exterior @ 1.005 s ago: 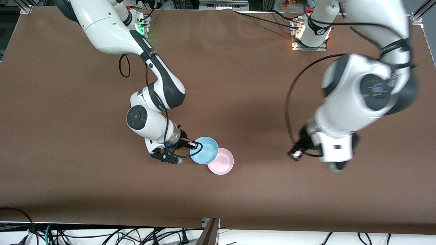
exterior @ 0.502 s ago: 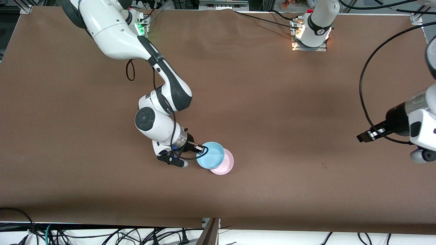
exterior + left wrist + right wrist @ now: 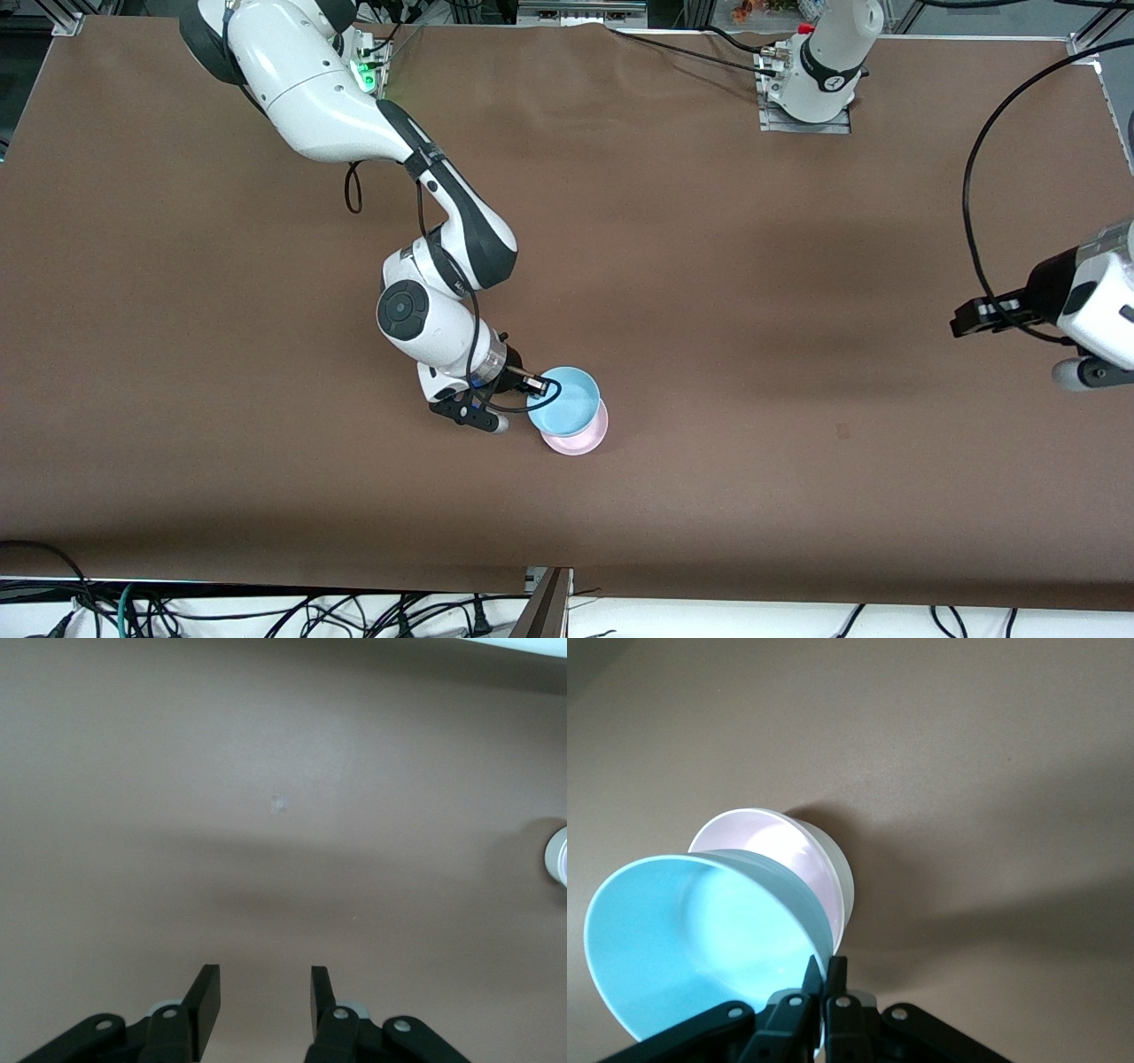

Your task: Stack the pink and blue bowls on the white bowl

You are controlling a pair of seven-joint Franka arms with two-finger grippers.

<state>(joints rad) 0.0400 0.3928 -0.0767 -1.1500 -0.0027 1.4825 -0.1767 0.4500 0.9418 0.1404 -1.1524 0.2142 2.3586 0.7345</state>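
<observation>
My right gripper [image 3: 536, 385] is shut on the rim of the light blue bowl [image 3: 567, 399] and holds it tilted over the pale pink bowl [image 3: 580, 437], covering most of it. In the right wrist view the fingers [image 3: 824, 970] pinch the blue bowl's [image 3: 691, 939] rim, with the pink bowl [image 3: 771, 846] just under its far edge. A whitish outer wall [image 3: 843, 877] shows round the pink bowl; it looks like the white bowl beneath it. My left gripper [image 3: 961, 319] is open and empty, high over the left arm's end of the table, and also shows in its wrist view [image 3: 264, 979].
The brown table [image 3: 709, 266] is bare around the bowls. Cables hang below the table's edge nearest the front camera [image 3: 266, 611]. A small whitish round thing [image 3: 558, 858] sits at the edge of the left wrist view.
My right gripper has carried the blue bowl sideways until it covers most of the pink bowl. My left arm has swung away to its own end of the table.
</observation>
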